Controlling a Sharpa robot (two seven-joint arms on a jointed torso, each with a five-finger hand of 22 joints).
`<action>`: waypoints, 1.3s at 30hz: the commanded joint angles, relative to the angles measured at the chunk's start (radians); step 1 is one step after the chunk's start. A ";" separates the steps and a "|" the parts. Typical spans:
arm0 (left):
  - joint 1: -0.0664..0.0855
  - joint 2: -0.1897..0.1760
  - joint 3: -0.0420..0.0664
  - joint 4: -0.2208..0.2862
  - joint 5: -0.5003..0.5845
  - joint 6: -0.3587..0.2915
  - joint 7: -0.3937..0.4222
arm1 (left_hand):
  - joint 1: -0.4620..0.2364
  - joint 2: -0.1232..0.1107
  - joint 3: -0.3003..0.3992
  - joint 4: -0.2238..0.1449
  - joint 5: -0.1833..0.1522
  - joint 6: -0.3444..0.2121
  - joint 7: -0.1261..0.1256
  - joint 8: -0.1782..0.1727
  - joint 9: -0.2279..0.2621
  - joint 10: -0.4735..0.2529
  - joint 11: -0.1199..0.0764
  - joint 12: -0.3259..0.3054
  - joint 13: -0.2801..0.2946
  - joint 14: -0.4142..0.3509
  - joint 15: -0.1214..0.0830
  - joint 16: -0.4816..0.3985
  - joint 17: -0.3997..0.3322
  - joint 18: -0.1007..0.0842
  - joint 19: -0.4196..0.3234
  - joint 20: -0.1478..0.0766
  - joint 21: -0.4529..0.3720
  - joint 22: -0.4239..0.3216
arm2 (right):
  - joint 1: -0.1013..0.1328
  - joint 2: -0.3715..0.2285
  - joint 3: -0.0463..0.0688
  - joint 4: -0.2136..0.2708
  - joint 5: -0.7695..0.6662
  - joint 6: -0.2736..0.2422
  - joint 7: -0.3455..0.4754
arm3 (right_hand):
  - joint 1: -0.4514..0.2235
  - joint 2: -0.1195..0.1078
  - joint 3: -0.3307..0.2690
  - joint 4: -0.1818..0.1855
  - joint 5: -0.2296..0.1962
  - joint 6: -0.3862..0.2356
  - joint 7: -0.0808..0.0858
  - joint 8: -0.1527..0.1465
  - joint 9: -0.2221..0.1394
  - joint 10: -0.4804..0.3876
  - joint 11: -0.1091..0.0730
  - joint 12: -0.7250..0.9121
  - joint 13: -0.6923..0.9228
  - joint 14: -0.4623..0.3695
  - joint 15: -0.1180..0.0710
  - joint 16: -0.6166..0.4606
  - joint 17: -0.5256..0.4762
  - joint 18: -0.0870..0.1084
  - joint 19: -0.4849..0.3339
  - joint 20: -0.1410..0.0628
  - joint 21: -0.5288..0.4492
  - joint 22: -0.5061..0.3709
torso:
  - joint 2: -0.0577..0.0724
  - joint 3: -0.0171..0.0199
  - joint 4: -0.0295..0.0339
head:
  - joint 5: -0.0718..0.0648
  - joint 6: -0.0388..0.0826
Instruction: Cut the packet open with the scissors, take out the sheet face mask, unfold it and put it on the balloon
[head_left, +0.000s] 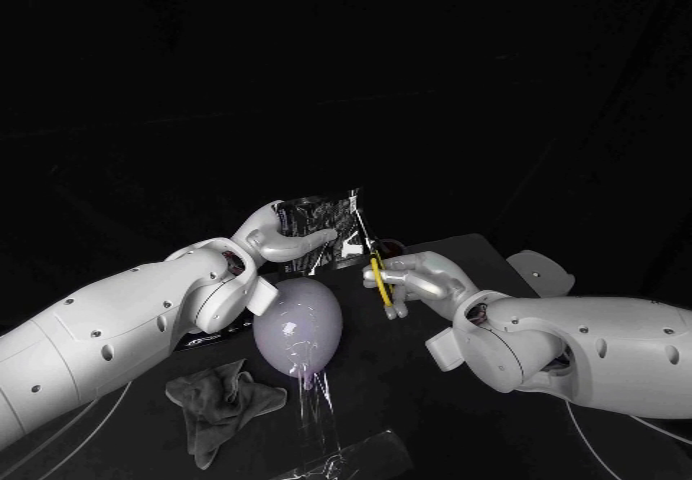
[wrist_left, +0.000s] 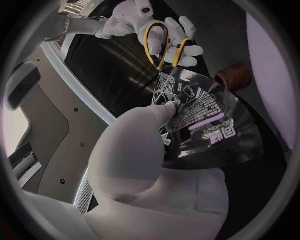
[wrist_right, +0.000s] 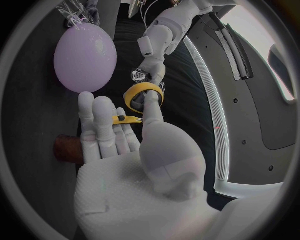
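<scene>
My left hand (head_left: 277, 232) holds the shiny black packet (head_left: 323, 226) upright above the table; in the left wrist view the hand (wrist_left: 140, 165) pinches the printed packet (wrist_left: 200, 120) at its edge. My right hand (head_left: 408, 277) grips the yellow-handled scissors (head_left: 379, 272), with the blades pointing up along the packet's right edge. The scissors (wrist_left: 164, 47) meet the packet's rim, with the right hand (wrist_left: 140, 20) behind them. In the right wrist view, fingers of my right hand (wrist_right: 125, 150) pass through the scissors (wrist_right: 142, 96). The pale purple balloon (head_left: 299, 325) stands below the packet.
A crumpled grey cloth (head_left: 216, 400) lies at the front left of the table. Clear plastic film trails from the balloon's knot. A short brown cylinder (wrist_left: 232, 77) stands near the balloon, also seen beside my right hand as the cylinder (wrist_right: 65, 148).
</scene>
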 joint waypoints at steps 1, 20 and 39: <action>-0.001 0.003 0.000 0.001 0.004 -0.014 0.017 | -0.001 0.008 0.000 -0.005 0.003 0.005 0.001 0.003 0.044 0.005 0.001 -0.004 0.000 0.001 -0.004 -0.003 0.001 0.021 0.004 0.000 0.004 0.000 | 0.002 -0.005 0.002 0.006 -0.009 0.013 0.006 | -0.010 0.001 -0.029 0.004 -0.005 -0.003 0.046 0.000 0.000 -0.006 0.001 0.003 0.000 -0.006 0.000 0.004 -0.001 0.011 -0.002 0.005 -0.001 0.000 | 0.000 0.0009 -0.0002 | 0.002 0.000; -0.001 0.003 0.000 0.012 0.003 -0.021 0.023 | -0.002 0.008 0.000 -0.006 0.003 0.005 0.001 0.003 0.044 0.005 0.001 -0.004 0.000 0.001 -0.004 -0.003 0.001 0.021 0.004 0.000 0.004 0.000 | -0.003 0.005 -0.001 0.005 0.005 0.015 0.008 | -0.023 -0.004 -0.029 0.007 -0.005 -0.014 0.049 -0.005 -0.003 -0.020 0.005 0.002 -0.001 -0.014 0.004 0.006 -0.005 0.011 -0.006 0.009 -0.002 -0.003 | 0.000 0.0016 -0.0006 | -0.002 0.003; 0.000 0.001 0.000 0.012 -0.020 -0.038 0.040 | -0.002 0.008 0.000 -0.007 0.003 0.005 0.001 0.002 0.045 0.005 0.001 -0.004 0.000 0.001 -0.004 -0.004 0.001 0.021 0.004 -0.001 0.004 0.000 | 0.003 0.005 0.001 0.009 0.046 0.016 0.010 | -0.053 -0.016 -0.028 0.015 -0.005 -0.061 0.047 -0.010 -0.014 -0.034 0.004 0.004 0.000 -0.028 0.005 0.014 -0.012 0.013 -0.015 0.013 -0.001 -0.009 | 0.000 0.0013 -0.0002 | -0.004 0.004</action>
